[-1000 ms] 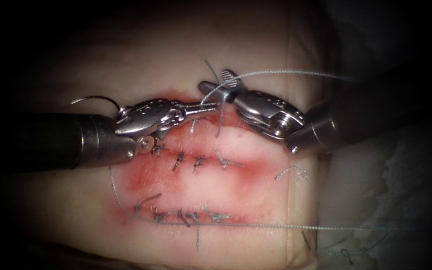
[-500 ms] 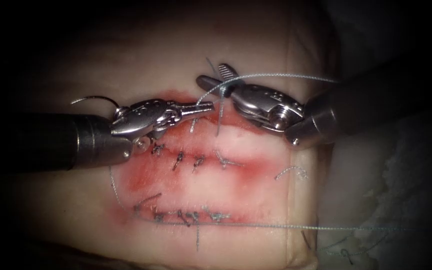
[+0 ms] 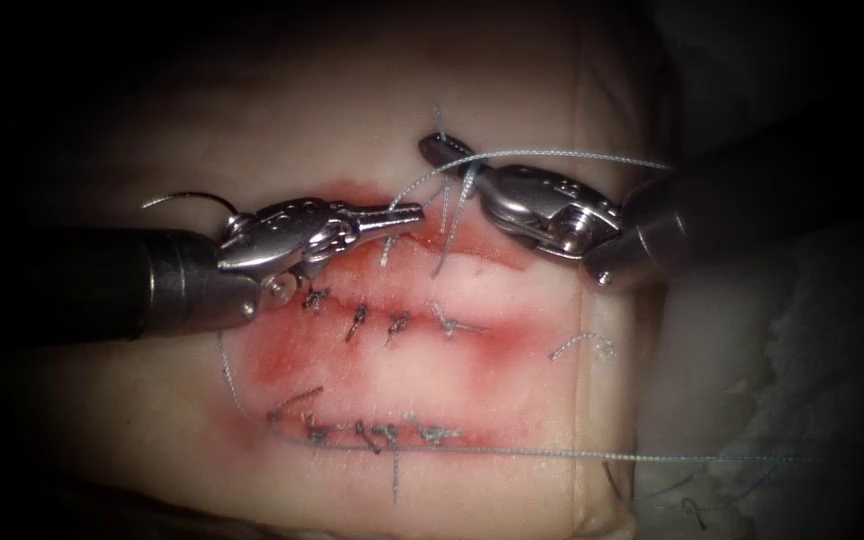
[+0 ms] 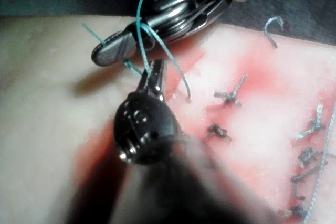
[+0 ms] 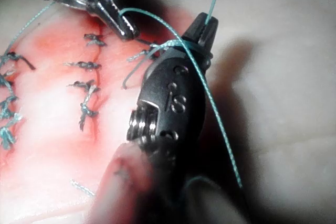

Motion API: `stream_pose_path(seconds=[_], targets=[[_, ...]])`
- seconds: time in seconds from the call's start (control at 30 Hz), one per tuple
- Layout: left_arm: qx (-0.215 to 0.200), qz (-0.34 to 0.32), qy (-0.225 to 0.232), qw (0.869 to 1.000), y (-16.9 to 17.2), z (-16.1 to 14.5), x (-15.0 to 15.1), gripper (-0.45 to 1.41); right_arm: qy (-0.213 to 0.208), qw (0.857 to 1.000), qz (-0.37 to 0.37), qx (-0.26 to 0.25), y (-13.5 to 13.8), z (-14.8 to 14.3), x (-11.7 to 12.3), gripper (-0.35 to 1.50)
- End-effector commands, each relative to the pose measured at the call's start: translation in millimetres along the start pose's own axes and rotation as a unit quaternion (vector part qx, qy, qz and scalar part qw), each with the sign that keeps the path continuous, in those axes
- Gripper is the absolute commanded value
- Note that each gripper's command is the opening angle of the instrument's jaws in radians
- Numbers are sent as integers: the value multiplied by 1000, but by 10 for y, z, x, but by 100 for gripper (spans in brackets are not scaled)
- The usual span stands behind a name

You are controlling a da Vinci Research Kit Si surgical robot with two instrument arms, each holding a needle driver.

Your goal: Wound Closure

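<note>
Thread (image 3: 422, 186) between 2 closed pincers: left pincer (image 3: 414, 212) and right pincer (image 3: 440, 148) each gripping it.

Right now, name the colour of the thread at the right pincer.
Teal-green thread, clearest in the right wrist view, held by the right pincer.

Tissue (image 3: 472, 370) lying flat, pale, stained with red fluid (image 3: 282, 365); two stitched cuts running across. Thread (image 3: 552, 157) arcing between both tools, tail hanging over upper cut. Needle (image 3: 192, 198) curving up behind left tool.
</note>
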Motion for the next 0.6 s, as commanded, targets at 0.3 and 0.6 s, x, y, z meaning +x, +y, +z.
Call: stream_pose_path(seconds=[0.3,0.6], targets=[[-66,-31,53,996,72,-9,-22,-45,-7,998,-3,-58,34,-25,8,-35],[-84,-24,77,993,133,-11,-26,-45,13,994,-22,-110,61,-59,23,-35]])
